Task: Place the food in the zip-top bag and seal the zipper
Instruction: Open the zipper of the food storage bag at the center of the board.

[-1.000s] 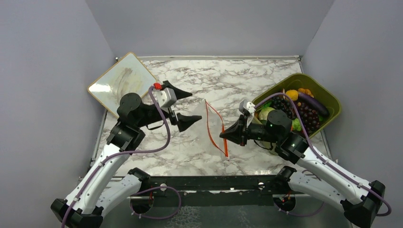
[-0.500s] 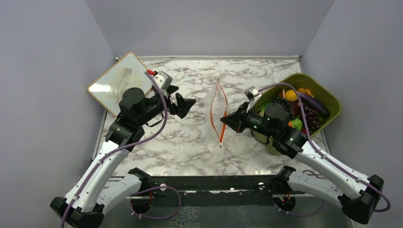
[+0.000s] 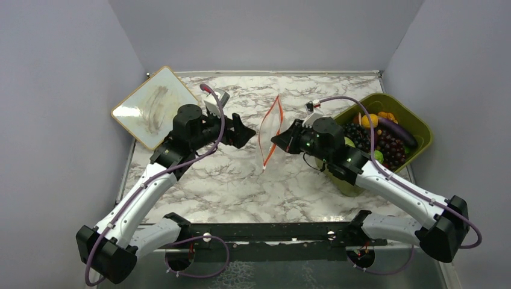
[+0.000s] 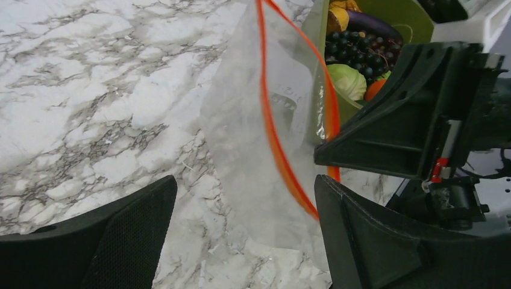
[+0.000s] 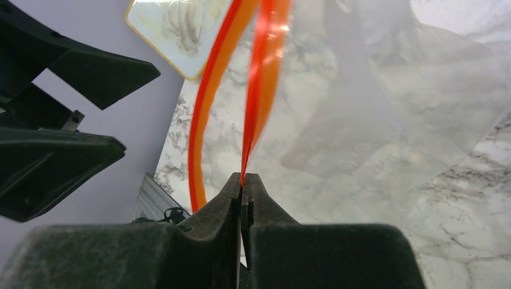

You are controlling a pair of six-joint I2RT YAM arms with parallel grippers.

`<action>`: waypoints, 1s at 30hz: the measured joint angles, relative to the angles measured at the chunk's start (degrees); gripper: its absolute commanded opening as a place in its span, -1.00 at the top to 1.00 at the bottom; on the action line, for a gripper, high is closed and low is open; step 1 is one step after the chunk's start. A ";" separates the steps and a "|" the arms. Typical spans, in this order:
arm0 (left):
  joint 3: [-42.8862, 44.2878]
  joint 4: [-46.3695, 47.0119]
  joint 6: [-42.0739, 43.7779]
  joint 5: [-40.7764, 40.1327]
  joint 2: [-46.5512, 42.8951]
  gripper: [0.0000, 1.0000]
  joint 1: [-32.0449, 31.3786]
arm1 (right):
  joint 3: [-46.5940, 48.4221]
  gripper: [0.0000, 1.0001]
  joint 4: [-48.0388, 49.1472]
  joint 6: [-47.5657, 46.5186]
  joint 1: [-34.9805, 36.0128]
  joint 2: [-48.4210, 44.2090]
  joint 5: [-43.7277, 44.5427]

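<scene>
Aloft, zip-top bag (image 3: 270, 127) pinched by one zipper (image 4: 273, 141) lip in the jaws of the right gripper (image 3: 277, 140), mouth running near-far. Just left, jaws of the left gripper (image 3: 245, 131) wide, facing the free lip.

Left pincer (image 4: 244, 186) gapes wide; right pincer (image 5: 242, 180) is pinched closed.

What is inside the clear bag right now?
Nothing visible: the bag looks empty, the marble table showing through it. A small part behind the right end effector, shut on the zipper, is covered. The food sits in the green bin.
</scene>
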 measured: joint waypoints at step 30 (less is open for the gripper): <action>1.73 3.34 3.61 -3.02 13.64 0.61 0.00 | -1.01 0.96 8.87 2.43 1.29 7.61 -0.70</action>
